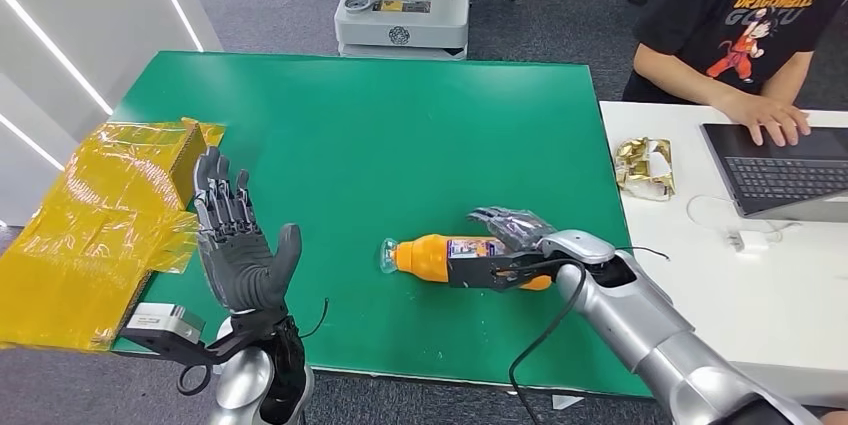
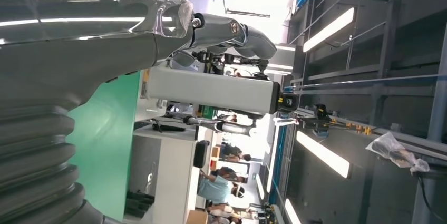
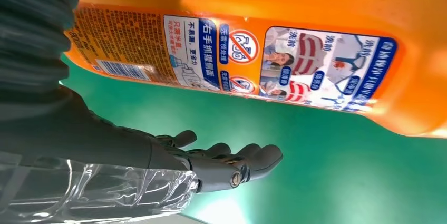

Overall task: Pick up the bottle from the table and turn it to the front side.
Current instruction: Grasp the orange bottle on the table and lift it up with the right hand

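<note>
An orange plastic bottle (image 1: 440, 257) lies on its side on the green table (image 1: 400, 125), lower middle of the head view, its clear cap end pointing toward the left of the frame. Its body is smooth and rounded, narrowing to a short neck, with a blue and white label band around the middle. In the right wrist view the bottle (image 3: 295, 8) runs across the upper part of the frame; its glossy label carries blue and white panels, small pictures, red round warning marks and a barcode.

The right hand (image 1: 515, 245) comes in from the lower right on a shiny silver arm and is at the bottle's wide end, dark fingers open along the bottle's far side. The right wrist view shows the grey fingers (image 3: 237, 163), the hand behind them wrapped partly in crinkled clear film, held away from the bottle with green table between them, so the hand is not gripping it.

The left hand (image 1: 235, 245) is raised at lower left, palm flat, dark jointed fingers straight and apart, grasping nothing. Beside it, at the table's left edge, sits a box (image 1: 100, 215) wrapped in wrinkled yellow film.

At upper right a person (image 1: 740, 35) in a black printed shirt rests a hand on a laptop (image 1: 780, 175) on a white desk (image 1: 700, 285), near a crumpled gold wrapper (image 1: 645, 167).
</note>
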`<state>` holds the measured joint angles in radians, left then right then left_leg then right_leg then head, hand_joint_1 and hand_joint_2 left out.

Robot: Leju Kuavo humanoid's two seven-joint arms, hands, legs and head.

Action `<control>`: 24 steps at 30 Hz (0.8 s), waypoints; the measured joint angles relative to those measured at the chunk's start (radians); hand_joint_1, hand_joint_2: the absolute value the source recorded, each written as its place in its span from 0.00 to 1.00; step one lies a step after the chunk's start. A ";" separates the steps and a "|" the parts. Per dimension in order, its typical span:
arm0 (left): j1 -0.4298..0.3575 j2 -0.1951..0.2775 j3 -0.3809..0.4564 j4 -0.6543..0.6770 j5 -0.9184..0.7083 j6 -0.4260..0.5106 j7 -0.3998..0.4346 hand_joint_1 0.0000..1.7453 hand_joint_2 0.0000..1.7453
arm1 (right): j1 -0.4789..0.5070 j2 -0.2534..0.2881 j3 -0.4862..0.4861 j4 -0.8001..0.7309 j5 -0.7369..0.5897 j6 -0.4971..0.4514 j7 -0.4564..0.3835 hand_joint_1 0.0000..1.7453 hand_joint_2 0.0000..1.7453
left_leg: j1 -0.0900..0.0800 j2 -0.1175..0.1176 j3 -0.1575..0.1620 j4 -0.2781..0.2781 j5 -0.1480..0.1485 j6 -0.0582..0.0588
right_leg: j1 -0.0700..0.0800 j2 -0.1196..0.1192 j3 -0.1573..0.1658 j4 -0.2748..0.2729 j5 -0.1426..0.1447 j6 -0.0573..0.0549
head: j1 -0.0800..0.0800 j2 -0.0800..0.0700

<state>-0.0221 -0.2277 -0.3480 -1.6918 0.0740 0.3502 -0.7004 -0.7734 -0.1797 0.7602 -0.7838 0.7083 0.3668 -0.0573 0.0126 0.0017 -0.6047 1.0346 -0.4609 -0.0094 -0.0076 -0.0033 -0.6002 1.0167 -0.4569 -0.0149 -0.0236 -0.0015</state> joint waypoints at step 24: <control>-0.001 0.000 0.000 0.000 0.011 0.005 0.000 0.00 1.00 | -0.053 -0.003 0.104 0.136 -0.076 -0.007 0.009 0.00 1.00 | 0.000 0.000 0.000 0.000 0.000 0.000 | 0.000 0.000 0.000 0.000 0.000 0.000 | 0.000 0.000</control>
<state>-0.0234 -0.2281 -0.3475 -1.6918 0.0849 0.3556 -0.7004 -0.8267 -0.1829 0.8642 -0.6482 0.6326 0.3600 -0.0487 0.0126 0.0014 -0.6047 1.0346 -0.4608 -0.0091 -0.0076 -0.0035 -0.6000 1.0168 -0.4568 -0.0148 -0.0236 -0.0015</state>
